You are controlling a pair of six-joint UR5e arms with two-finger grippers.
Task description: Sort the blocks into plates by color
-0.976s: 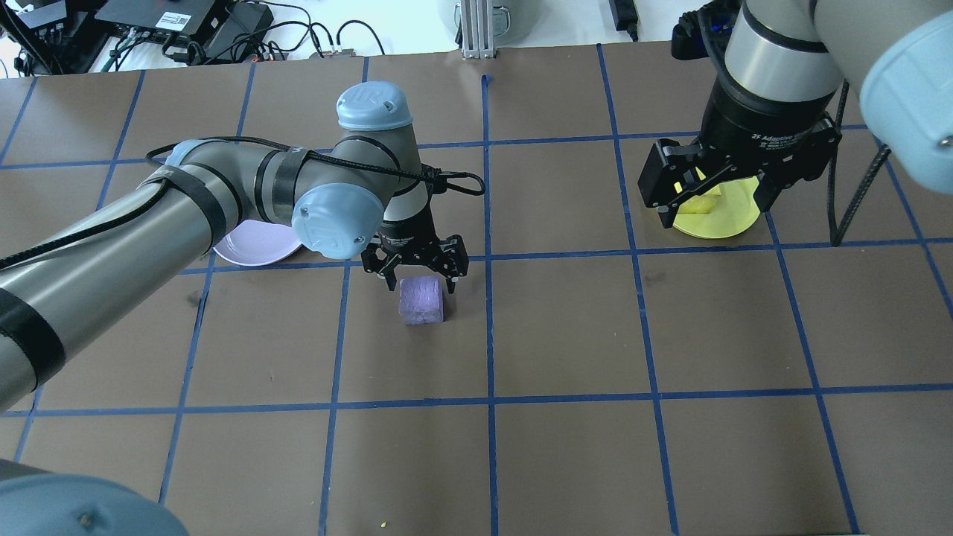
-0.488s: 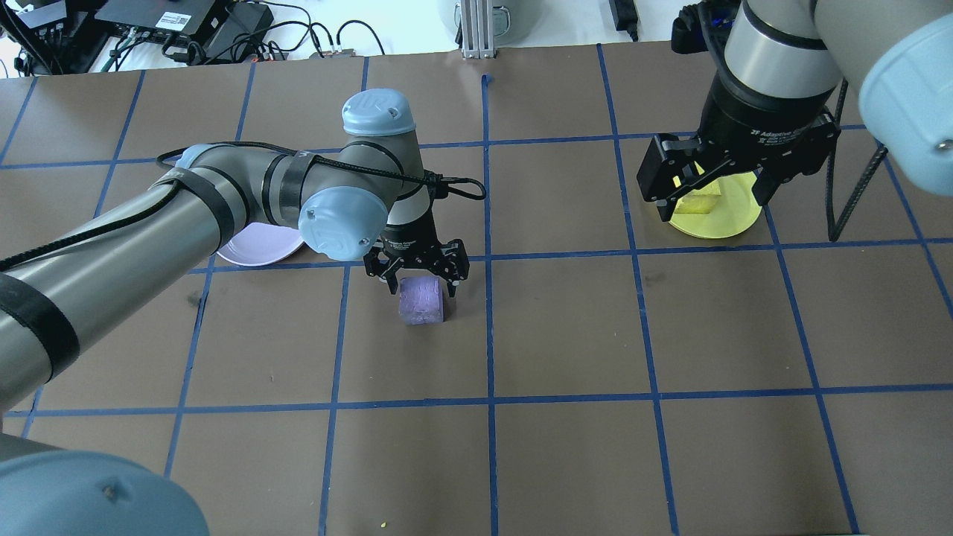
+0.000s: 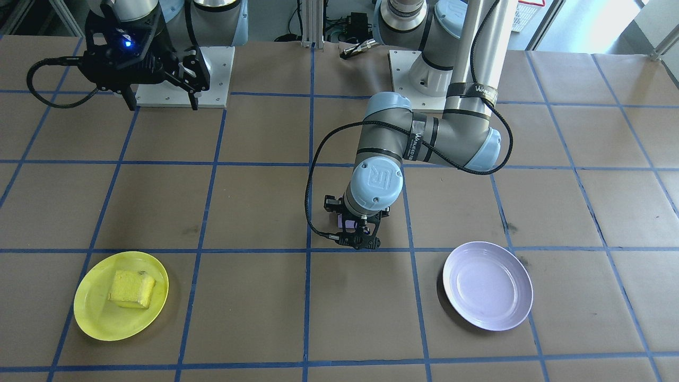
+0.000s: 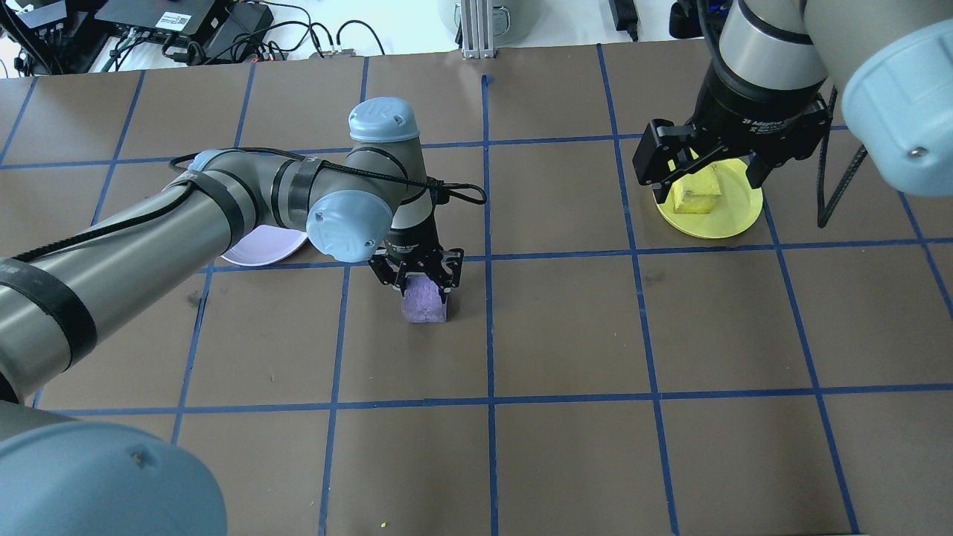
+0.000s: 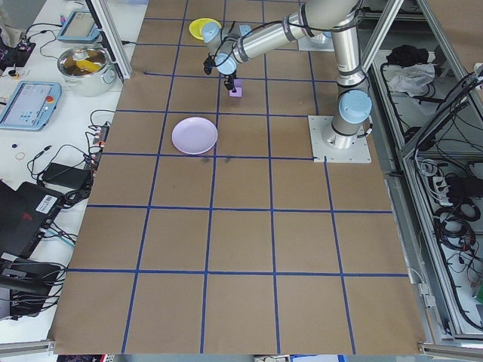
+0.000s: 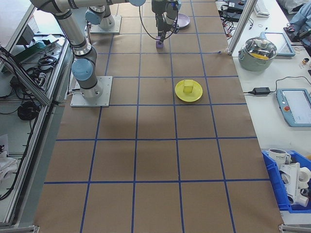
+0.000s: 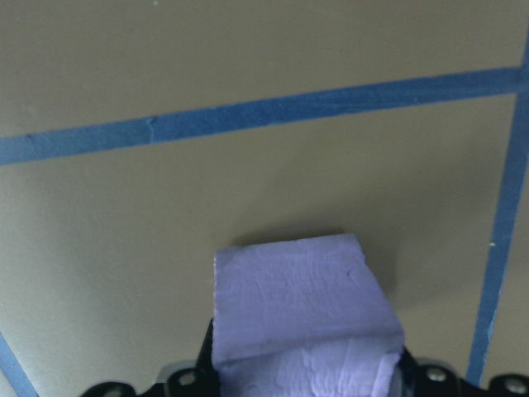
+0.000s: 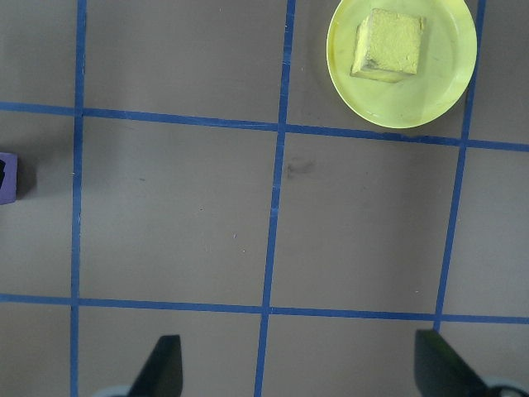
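A robotics lab: taped grid table (image 4: 566, 327), teach pendants (image 6: 295, 104), cabling (image 5: 45, 219)

Brown blue-gridded table (image 4: 566, 327), yellow plate (image 4: 737, 212), lavender plate (image 3: 488, 286), purple block (image 4: 424, 305)

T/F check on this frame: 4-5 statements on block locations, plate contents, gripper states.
1. The yellow block lies in the yellow plate. True.
2. The lavender plate holds the purple block. False: that plate has nothing in it; the block is on the table paper, apart from it.
3. The left gripper is down at the purple block, fingers on either side of it. True.
4. The right gripper is shut on the yellow block. False: it is open, holds nothing, and is raised well away from the plate.
5. Both blocks are already sorted. False: only the yellow one is in its matching plate.
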